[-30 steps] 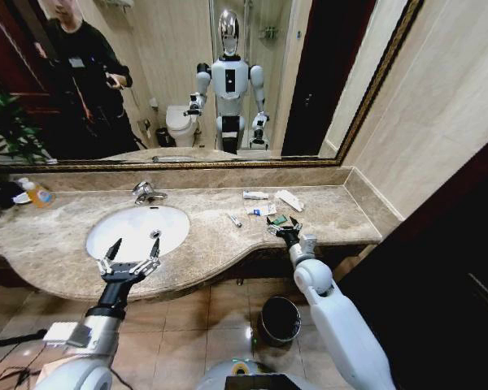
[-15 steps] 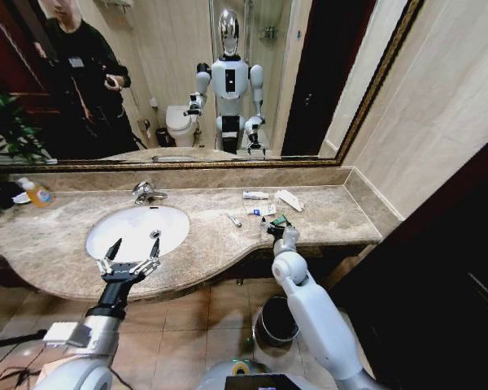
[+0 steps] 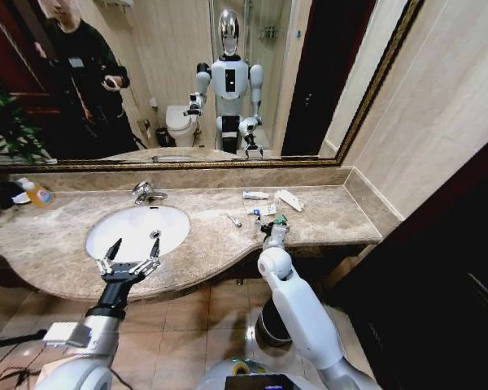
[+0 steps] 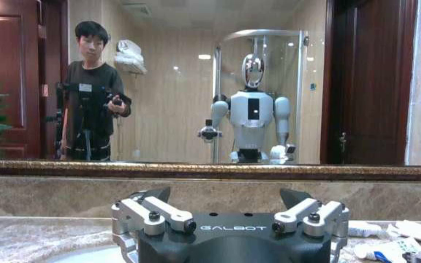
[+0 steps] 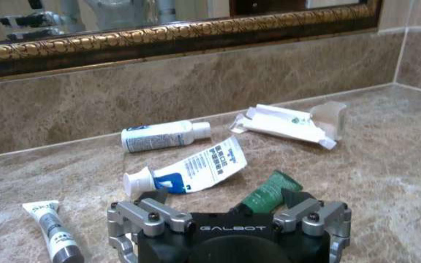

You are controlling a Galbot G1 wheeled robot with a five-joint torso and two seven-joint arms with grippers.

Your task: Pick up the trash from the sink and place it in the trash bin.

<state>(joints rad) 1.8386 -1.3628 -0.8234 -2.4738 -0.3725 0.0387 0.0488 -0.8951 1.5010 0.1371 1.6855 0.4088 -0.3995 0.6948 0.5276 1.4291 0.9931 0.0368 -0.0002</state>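
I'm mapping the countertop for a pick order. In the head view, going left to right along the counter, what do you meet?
Orange-yellow bottle → left gripper over the sink → chrome tap → thin tube → right gripper by the green piece → white sachet.

Bare countertop [image 3: 325, 213] lies right of the trash [image 3: 264, 210].

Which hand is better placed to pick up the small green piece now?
The right hand, probably: it is open right at the green piece on the countertop, while the left hand hovers open over the sink.
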